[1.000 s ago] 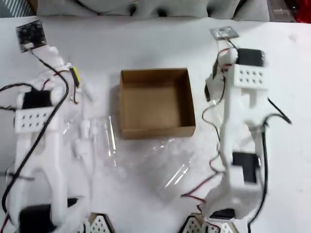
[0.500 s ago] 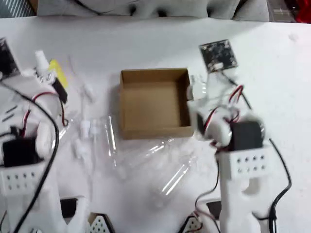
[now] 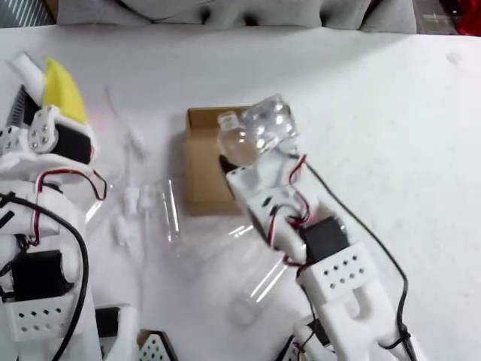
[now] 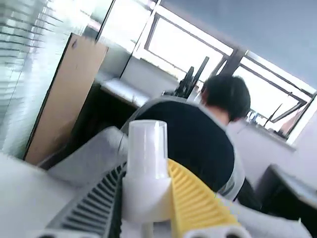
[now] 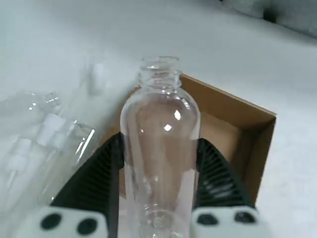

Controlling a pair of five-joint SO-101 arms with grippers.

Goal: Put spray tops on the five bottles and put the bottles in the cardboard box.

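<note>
While right pincer (image 5: 159,144) clamps a bottle (image 5: 161,111) over the cardboard box (image 3: 200,162), left pincer (image 4: 145,167) clamps a spray top (image 4: 147,144) near loose bottles (image 3: 161,207)

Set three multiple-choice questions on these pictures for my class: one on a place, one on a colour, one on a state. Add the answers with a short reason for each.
1. Where is the clear bottle that the right pincer holds?
A. Over the cardboard box
B. Flat on the table by the left arm
C. Standing at the table's far edge

2. What colour is one finger of the left pincer?
A. Red
B. Yellow
C. Green

3. What state is the held bottle's neck in?
A. Closed by a cap
B. Bare and open
C. Plugged with a cork

Answers:
1 A, as the high view shows the bottle above the box.
2 B, as a yellow finger presses against the white spray top that the pincer grips.
3 B, as the right wrist view shows bare threads with nothing fitted.
</note>
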